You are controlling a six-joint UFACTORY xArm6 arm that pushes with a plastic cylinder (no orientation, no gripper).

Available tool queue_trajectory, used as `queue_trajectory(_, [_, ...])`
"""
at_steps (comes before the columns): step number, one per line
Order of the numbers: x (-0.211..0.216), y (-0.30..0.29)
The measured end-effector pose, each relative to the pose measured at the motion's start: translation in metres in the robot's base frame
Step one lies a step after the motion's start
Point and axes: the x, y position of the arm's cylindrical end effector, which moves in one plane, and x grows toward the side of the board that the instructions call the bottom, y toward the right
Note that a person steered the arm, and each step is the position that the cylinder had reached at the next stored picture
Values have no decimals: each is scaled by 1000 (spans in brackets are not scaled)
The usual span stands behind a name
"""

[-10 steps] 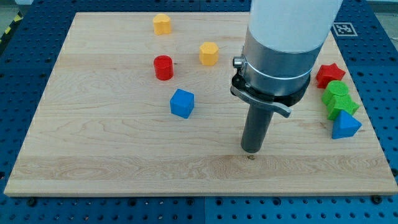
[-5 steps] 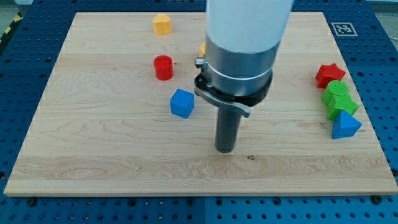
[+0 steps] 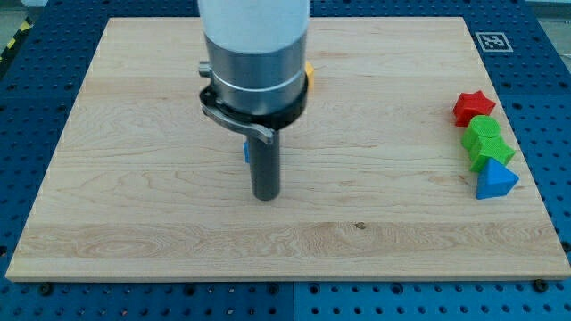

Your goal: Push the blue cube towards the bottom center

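Observation:
My tip (image 3: pixel 266 196) rests on the wooden board, left of centre. The blue cube (image 3: pixel 247 151) is almost wholly hidden behind the rod; only a thin blue sliver shows at the rod's left edge, well above the tip in the view. I cannot tell whether the rod touches it. The arm's wide grey body covers the upper middle of the board.
A yellow block (image 3: pixel 309 75) peeks out at the arm's right side. At the view's right edge stand a red star (image 3: pixel 472 106), two green blocks (image 3: pixel 486 141) and a blue triangular block (image 3: pixel 495 181). The board's bottom edge (image 3: pixel 285 276) runs below the tip.
The arm has moved steadily to the view's left, from right of the blue cube to in front of it. It now hides the cube, the red cylinder and a yellow block.

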Motion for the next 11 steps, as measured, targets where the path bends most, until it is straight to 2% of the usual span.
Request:
queue_trajectory(2, [-62,-65])
queue_trajectory(3, [-63,-56])
queue_trajectory(4, [-59,-6])
queue_trajectory(6, [-59,40])
queue_trajectory(7, [-42,46])
queue_trajectory(11, [-33,46])
